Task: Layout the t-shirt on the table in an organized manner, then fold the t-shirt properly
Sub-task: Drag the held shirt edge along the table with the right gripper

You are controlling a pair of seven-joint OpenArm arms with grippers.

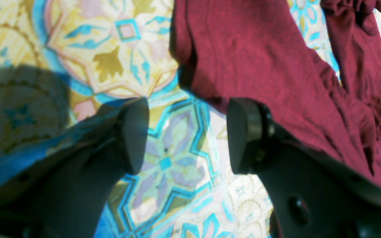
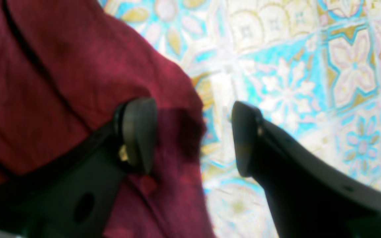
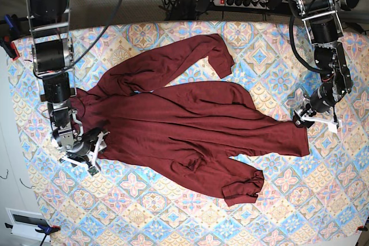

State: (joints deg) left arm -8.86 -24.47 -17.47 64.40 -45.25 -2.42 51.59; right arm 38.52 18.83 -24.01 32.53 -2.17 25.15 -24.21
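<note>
Across the middle of the tabletop: the t-shirt (image 3: pixel 184 133), dark maroon soft knit, plain, long-sleeved, spread out but rumpled.
Sleeves: one bends up toward the far edge, its cuff folded back; the other runs toward the near edge and ends in a bunched cuff.
Fabric surface: fine heathered weave, shallow creases across the body, deeper gathers along one side in the left wrist view.
Table (image 3: pixel 173 217): rectangular, covered by a cloth of blue, pink and cream diamond floral tiles.
Left gripper (image 1: pixel 187 135): by the shirt's edge nearest the base view's right side; dark rounded pads wide apart, nothing between them, one pad over bare cloth, the other over the maroon hem.
Right gripper (image 2: pixel 193 135): at the shirt's opposite edge, fingers spread, empty; one pad above knit, the other above patterned cloth.
</note>
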